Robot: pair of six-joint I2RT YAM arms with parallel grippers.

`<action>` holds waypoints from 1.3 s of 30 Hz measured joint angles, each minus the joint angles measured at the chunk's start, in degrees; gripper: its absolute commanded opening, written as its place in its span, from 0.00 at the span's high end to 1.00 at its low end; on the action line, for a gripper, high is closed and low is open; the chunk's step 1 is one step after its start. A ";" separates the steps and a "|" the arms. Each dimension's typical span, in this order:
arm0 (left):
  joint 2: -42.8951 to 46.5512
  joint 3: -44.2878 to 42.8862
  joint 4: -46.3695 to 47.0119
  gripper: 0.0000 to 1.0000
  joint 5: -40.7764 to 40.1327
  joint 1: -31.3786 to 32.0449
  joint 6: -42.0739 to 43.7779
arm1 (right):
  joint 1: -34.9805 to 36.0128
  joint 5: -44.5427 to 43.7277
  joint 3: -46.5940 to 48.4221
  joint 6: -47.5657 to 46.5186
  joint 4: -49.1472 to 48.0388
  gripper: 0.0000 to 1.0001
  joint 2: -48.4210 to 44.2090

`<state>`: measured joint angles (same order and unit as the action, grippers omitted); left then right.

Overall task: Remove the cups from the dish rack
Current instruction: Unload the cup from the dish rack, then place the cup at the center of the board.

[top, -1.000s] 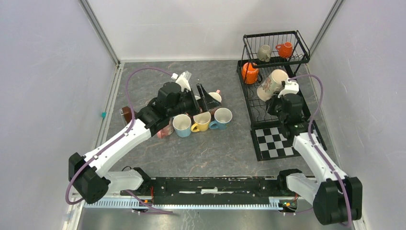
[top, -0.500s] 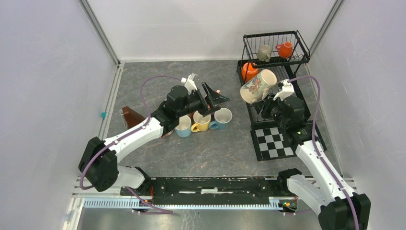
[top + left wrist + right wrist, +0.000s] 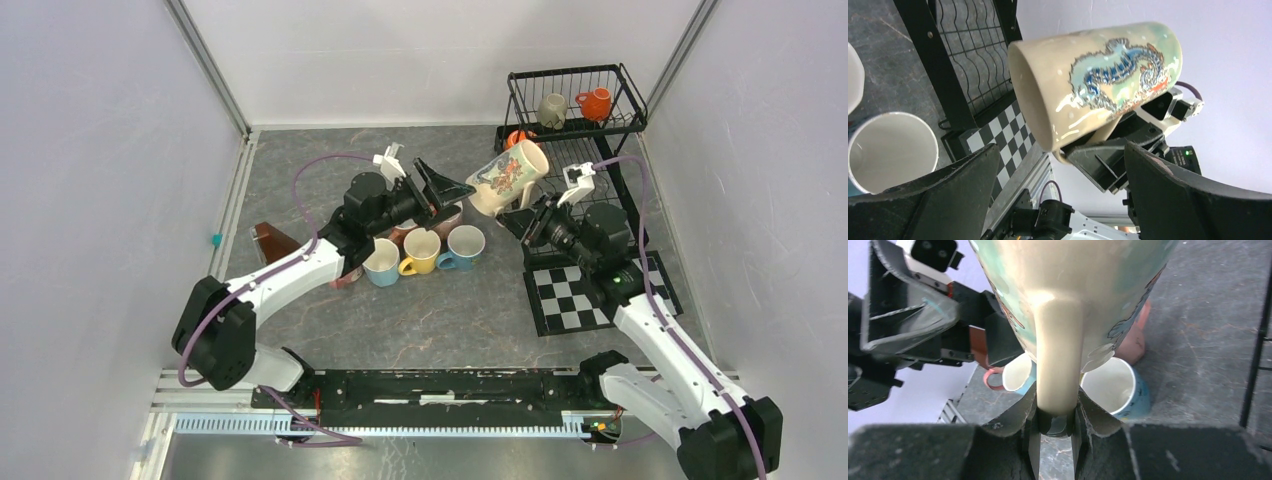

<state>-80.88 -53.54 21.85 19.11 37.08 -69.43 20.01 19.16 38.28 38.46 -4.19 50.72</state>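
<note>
Over table [image 3: 450, 310], right jaws pinch sideways mug [image 3: 508, 176] handle; mouth faces gaping left jaws.

high rear overview, wrist close-ups sharing mug [image 3: 1098, 90]

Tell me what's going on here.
The right gripper holds a cream seahorse mug by its handle, in the air between the dish rack and the mugs grouped on the table. The left gripper faces it, jaws wide open, holding nothing. A grey-olive mug and an orange mug sit in the rack's upper tier.
</note>
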 measured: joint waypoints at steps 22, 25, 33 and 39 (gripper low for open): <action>-3.91 -0.83 30.40 0.32 5.42 -2.01 -17.29 | 2.29 6.95 0.81 13.73 -17.84 1.00 3.50; -4.15 -0.83 34.95 0.38 5.60 -2.03 -19.93 | 2.43 8.04 0.81 16.41 -21.49 1.00 4.07; -7.13 -0.85 43.25 0.54 7.10 -1.79 -25.33 | 2.95 9.79 0.81 19.74 -25.62 1.00 4.74; -7.54 -0.87 43.87 0.88 7.43 -1.68 -26.08 | 3.32 10.69 0.81 20.76 -26.62 1.00 4.76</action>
<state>-88.42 -54.41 65.71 26.55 35.40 -95.50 23.33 29.85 39.09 59.22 -30.81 55.48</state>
